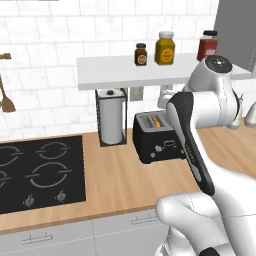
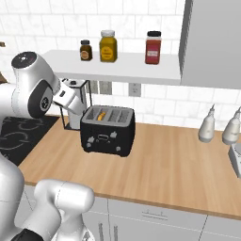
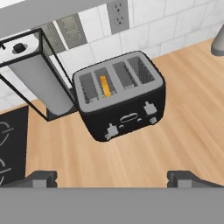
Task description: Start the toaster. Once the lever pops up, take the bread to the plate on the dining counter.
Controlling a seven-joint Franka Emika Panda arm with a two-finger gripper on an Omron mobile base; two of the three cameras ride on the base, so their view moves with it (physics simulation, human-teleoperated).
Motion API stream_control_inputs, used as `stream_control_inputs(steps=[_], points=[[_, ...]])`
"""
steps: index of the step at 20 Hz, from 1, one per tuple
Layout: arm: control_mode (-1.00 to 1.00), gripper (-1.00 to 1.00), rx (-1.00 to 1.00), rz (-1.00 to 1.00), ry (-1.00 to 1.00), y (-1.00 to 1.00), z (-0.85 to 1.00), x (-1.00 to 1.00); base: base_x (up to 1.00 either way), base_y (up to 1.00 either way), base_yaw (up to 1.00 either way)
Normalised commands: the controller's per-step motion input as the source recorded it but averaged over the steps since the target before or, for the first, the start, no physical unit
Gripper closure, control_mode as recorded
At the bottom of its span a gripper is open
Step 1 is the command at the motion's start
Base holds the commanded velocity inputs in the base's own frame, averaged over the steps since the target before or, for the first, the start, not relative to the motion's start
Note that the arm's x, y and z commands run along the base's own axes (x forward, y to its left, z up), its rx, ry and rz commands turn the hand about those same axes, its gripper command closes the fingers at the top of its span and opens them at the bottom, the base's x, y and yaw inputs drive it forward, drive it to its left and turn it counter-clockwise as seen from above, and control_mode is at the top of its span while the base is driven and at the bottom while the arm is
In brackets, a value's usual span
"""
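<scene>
- Gripper (image 3: 111, 178) fingers spread wide apart, holding nothing, hovering above the wall counter (image 3: 183, 131).
- Toaster (image 3: 119, 96) sits ahead of the fingertips.
- Bread (image 3: 105, 85) sits in one slot.
- Left lever already pressed; waiting and delivery remain.

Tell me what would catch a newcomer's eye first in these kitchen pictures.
The glossy black toaster stands on the wooden counter by the tiled wall, with the bread showing orange in one of its slots. Beside it stands a wire-framed paper-towel roll, and three jars line the white shelf above. The white arm's open gripper hovers over the counter in front of the toaster.
</scene>
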Motion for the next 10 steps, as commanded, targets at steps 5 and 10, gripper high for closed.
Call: stream_control_inputs(steps=[5, 10], points=[[-1.00, -1.00, 0.00, 0.00, 0.00, 0.00, 0.00, 0.00, 0.00, 0.00, 0.00], [-1.00, -1.00, 0.00, 0.00, 0.00, 0.00, 0.00, 0.00, 0.00, 0.00, 0.00]])
